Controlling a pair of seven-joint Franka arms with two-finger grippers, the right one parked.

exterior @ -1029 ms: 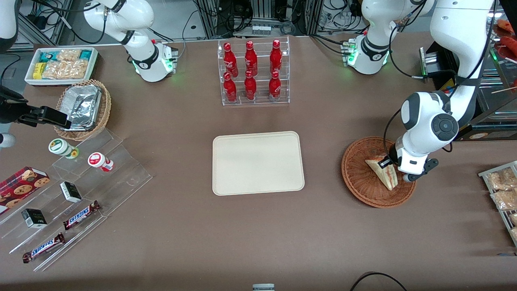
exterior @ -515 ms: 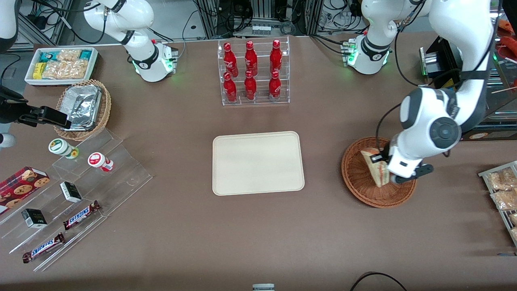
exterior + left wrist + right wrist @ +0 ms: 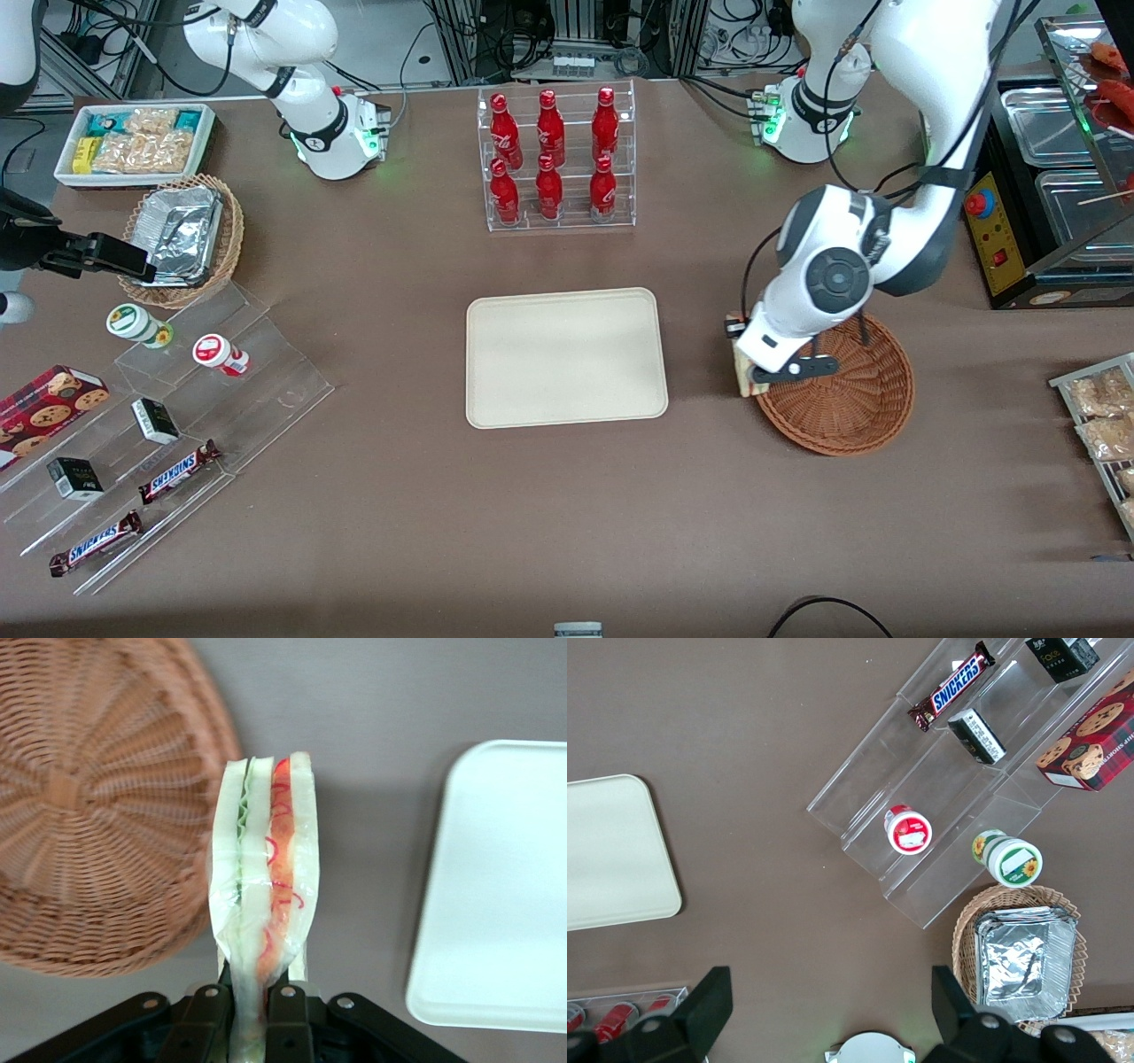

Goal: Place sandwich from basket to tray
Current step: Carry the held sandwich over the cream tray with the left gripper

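Front view: sandwich (image 3: 741,370) lifted clear above the basket (image 3: 842,416) rim, bare table (image 3: 700,354) strip up to the tray (image 3: 567,357).
Hand (image 3: 251,1005) clamped on the wedge's lower end, hanging off a bent, tray-leaning forearm.

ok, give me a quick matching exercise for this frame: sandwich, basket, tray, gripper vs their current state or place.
Things:
1. sandwich
2. basket
3. tray
4. gripper

States:
A. bare, cream, mid-table
B. shut on the wrapped wedge, above the table between basket and tray
C. held off the table, filling edge showing
D. reddish-brown wicker, nothing in it

Pairs: 1-C, 2-D, 3-A, 4-B
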